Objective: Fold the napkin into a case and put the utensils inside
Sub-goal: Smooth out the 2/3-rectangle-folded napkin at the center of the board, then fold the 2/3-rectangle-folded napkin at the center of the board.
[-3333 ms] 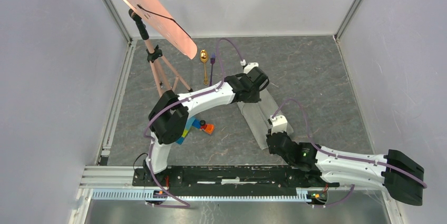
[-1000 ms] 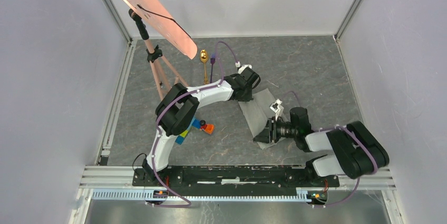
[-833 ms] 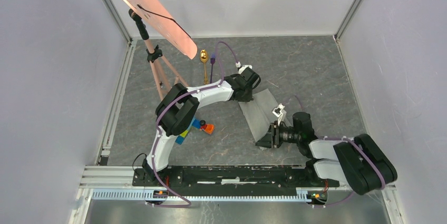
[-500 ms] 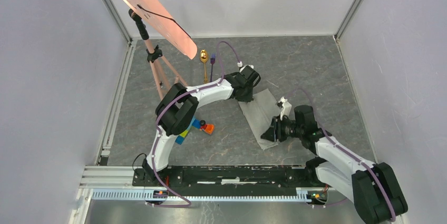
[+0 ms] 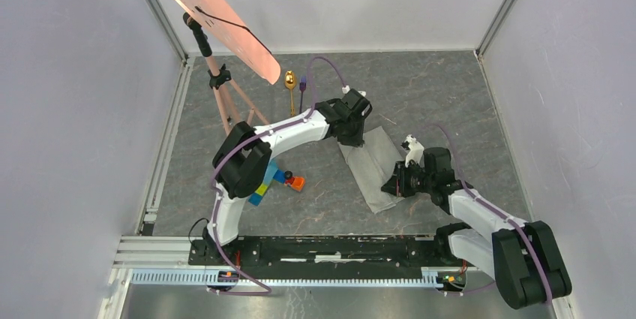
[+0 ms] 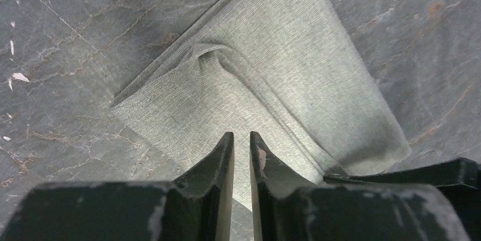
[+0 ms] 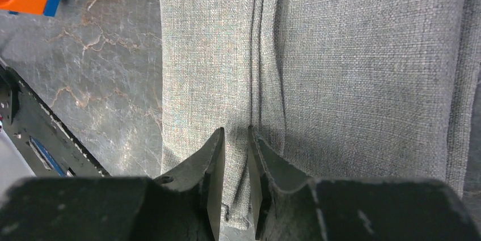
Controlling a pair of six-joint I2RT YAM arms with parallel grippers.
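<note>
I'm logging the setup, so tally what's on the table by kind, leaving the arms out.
Napkin: 1
Spoon: 1
Fork: 1
Block pile: 1, partly hidden, so the blocks can't be counted
Stand: 1
Total: 5

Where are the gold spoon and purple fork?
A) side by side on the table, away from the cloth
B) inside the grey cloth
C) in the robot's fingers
A: the gold spoon and purple fork lie side by side on the table, apart from the folded napkin.
</note>
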